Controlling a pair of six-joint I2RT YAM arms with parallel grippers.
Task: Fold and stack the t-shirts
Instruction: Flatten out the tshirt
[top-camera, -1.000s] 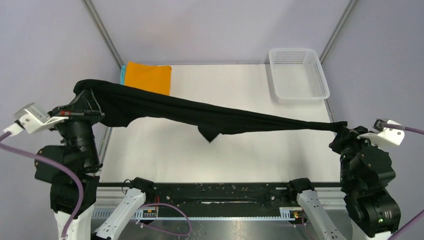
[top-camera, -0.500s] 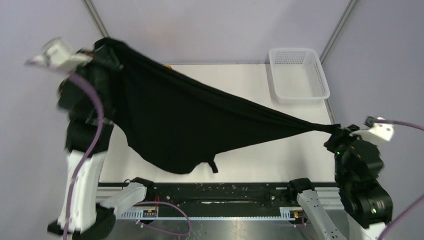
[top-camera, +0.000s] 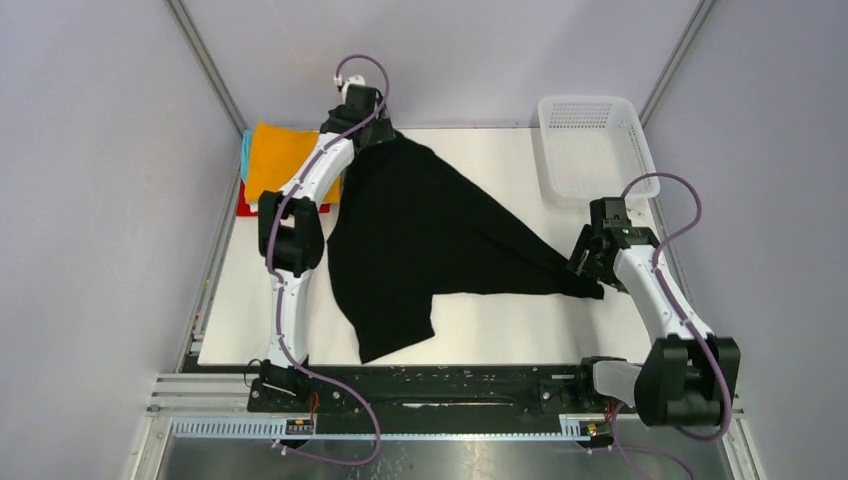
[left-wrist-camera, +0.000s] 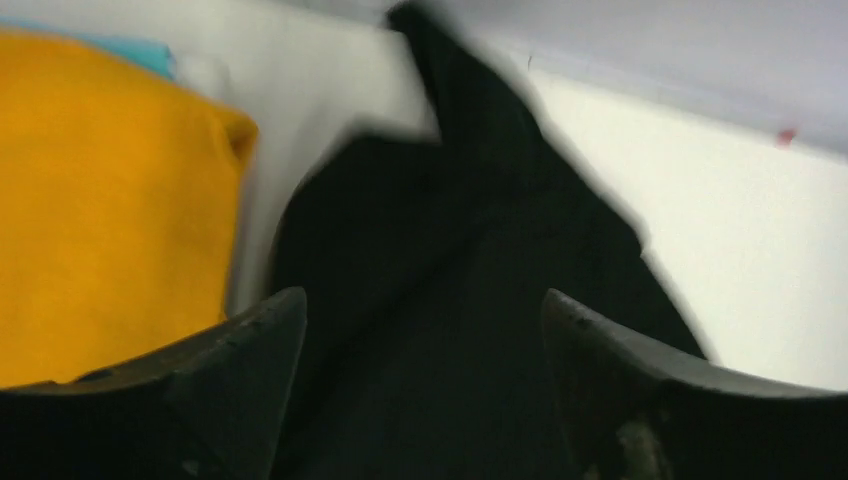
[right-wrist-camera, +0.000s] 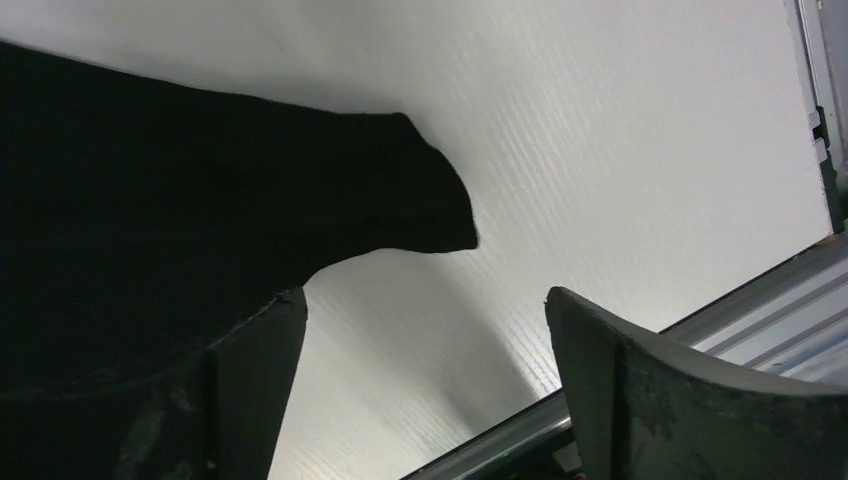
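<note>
The large black t-shirt (top-camera: 430, 240) lies spread on the white table, reaching from the far left corner to a bunched tip at the right. My left gripper (top-camera: 373, 132) hovers over its far corner; in the left wrist view the gripper (left-wrist-camera: 425, 310) is open, with black cloth (left-wrist-camera: 450, 240) under the gap and not pinched. My right gripper (top-camera: 590, 277) is at the right tip; its wrist view shows it open (right-wrist-camera: 425, 310) over bare table, beside the shirt's edge (right-wrist-camera: 200, 170). A folded orange t-shirt (top-camera: 275, 160) tops a stack with teal (top-camera: 245, 150) and red (top-camera: 246, 206) edges.
A white mesh basket (top-camera: 597, 148) stands at the far right corner. The folded stack sits against the table's left edge, close to the black shirt's far corner. A metal rail (right-wrist-camera: 740, 300) runs along the table edge near my right gripper.
Both grippers have opened and let go of the black shirt, which was stretched in the air and now lies on the table. The left arm swung to the far corner; the right moved inward.
</note>
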